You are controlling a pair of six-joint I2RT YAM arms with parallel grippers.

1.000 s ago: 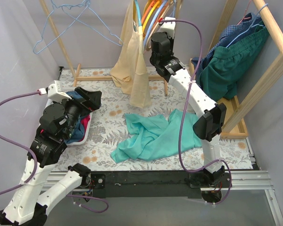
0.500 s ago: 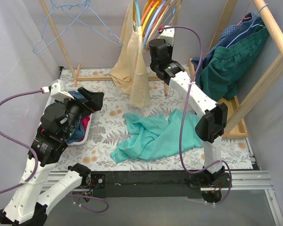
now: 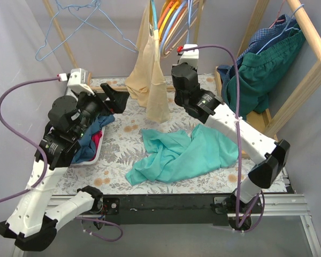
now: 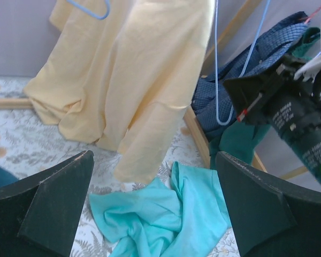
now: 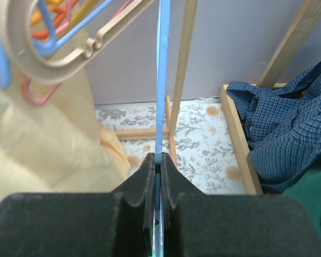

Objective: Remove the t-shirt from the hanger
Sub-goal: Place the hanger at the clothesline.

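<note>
Left gripper: jaws wide apart and holding nothing. It hangs above the left of the table, facing the hanging clothes.
Right gripper: fingers pressed together on the thin wire of a blue hanger, raised near the rail.
Blue hanger: the wire runs straight up from the grip. The visible stretch is bare, with no cloth on it.
Cream garment: hangs from the rail at the back centre, just left of the clamped wire. Its hem is above the table, and neither gripper touches it.
Teal t-shirt: lies crumpled on the floral table in front of the arms, below the cream garment. It is on no hanger and apart from both grippers.
Other hangers: orange, yellow and beige ones are bunched on the rail beside the blue one.
White bin: sits at the left edge under the left arm, with dark blue and red cloth inside.
Side rack: wooden, on the right, carrying a green garment and a blue plaid shirt.
</note>
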